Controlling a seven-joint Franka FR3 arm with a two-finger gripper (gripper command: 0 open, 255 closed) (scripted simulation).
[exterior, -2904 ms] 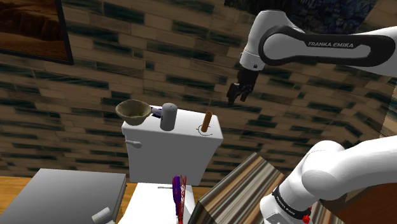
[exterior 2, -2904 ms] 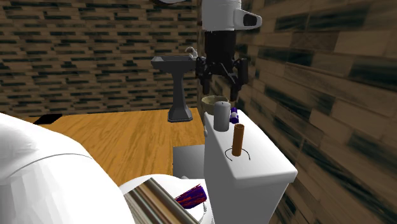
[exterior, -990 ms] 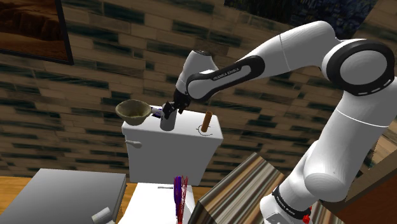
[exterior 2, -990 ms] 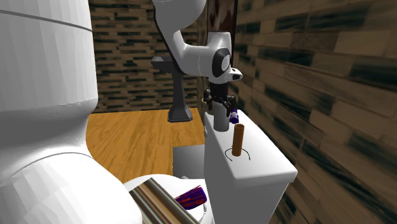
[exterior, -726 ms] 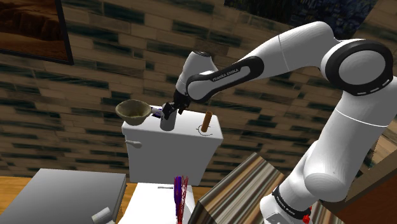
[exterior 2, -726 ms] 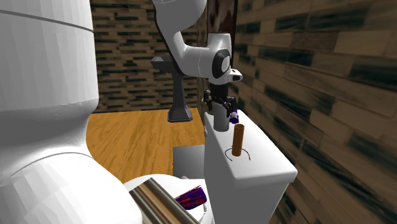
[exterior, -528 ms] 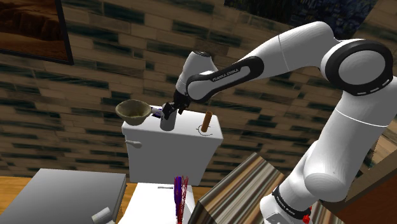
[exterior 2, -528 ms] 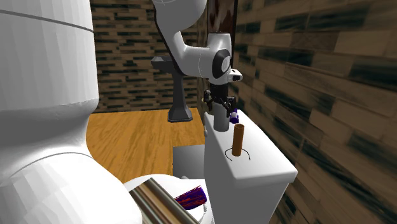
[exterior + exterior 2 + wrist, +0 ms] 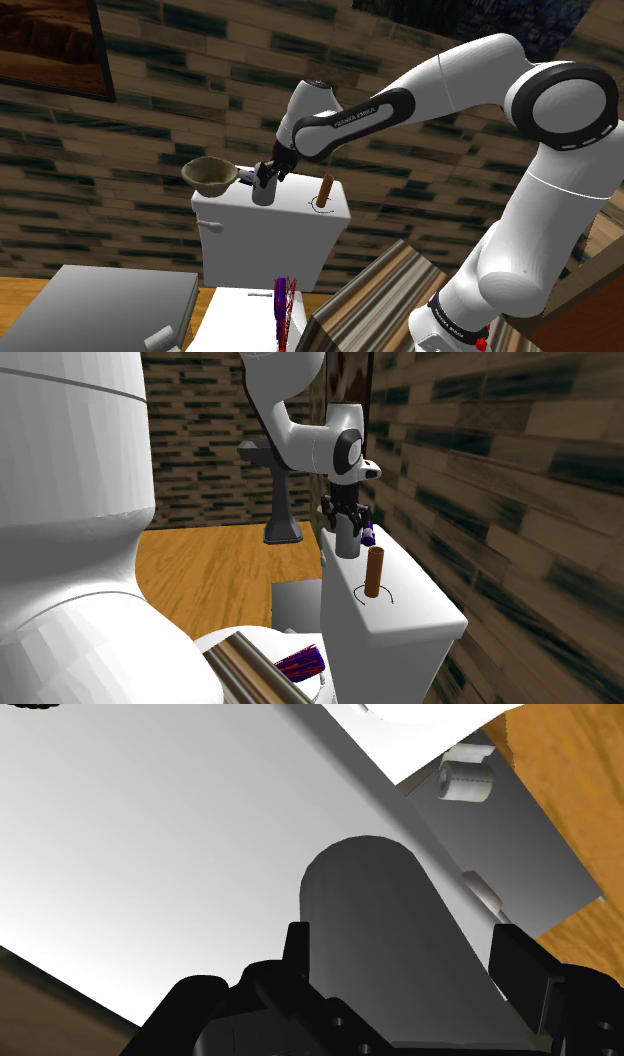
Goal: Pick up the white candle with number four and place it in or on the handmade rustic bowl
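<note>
The candle is a plain grey upright cylinder on the white toilet tank lid. It also stands on the lid in the second exterior view. My gripper reaches down onto its top, open around it. In the wrist view the candle sits between the two fingers of the gripper, which stand open around it. The brownish bowl rests on the lid's end at the shoulder view's left, a short way from the candle.
A brown cylinder stands on the lid on the candle's other side, also in the second exterior view. A small purple item lies between bowl and candle. A pedestal sink stands beyond, a grey box below.
The fingers still stand apart around the candle, as they did a second ago. The arm has barely moved and the candle stays on the lid.
</note>
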